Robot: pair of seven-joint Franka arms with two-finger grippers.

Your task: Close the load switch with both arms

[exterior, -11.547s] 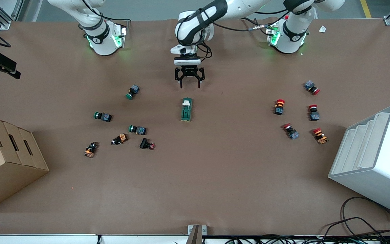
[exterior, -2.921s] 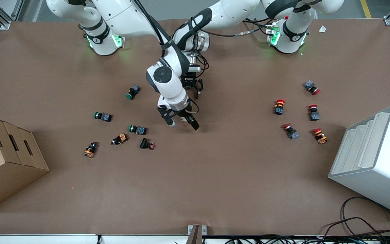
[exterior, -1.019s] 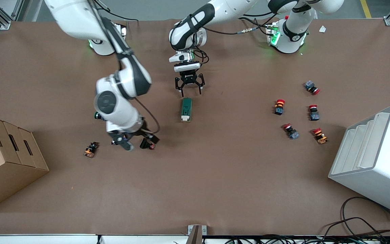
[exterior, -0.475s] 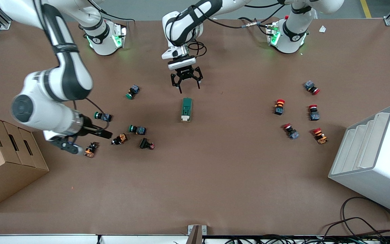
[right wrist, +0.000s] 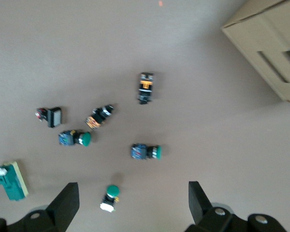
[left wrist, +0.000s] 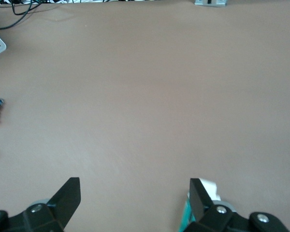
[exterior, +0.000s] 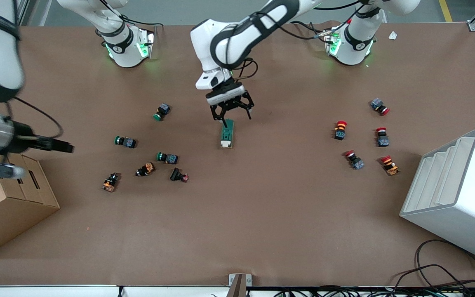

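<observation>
1. The dark green rectangular load switch with a white lever piece (exterior: 226, 134) lay flat on the brown paper-covered table (exterior: 262, 214) near its middle, its long axis running from 12 to 6 o'clock in the front view and the white piece at the 6 o'clock end.
2. The left arm's black two-finger gripper (exterior: 231, 116) hung over the 12 o'clock end of the switch, fingers spread wide; in the left wrist view one finger (left wrist: 199, 195) sat just over the switch's white-tipped end (left wrist: 207, 189).
3. The right arm's black two-finger gripper (exterior: 31, 156) was up in the air at the right arm's end of the table, over the edge of the brown cardboard box (exterior: 10, 202), its fingers apart as the right wrist view showed.
4. Small green-capped and orange push-buttons (exterior: 146, 159) lay scattered at about 8 o'clock from the switch, well apart from it.
5. Small red-capped push-buttons (exterior: 363, 138) were grouped at 3 o'clock from the switch, near the white ribbed plastic bin (exterior: 456, 194)
</observation>
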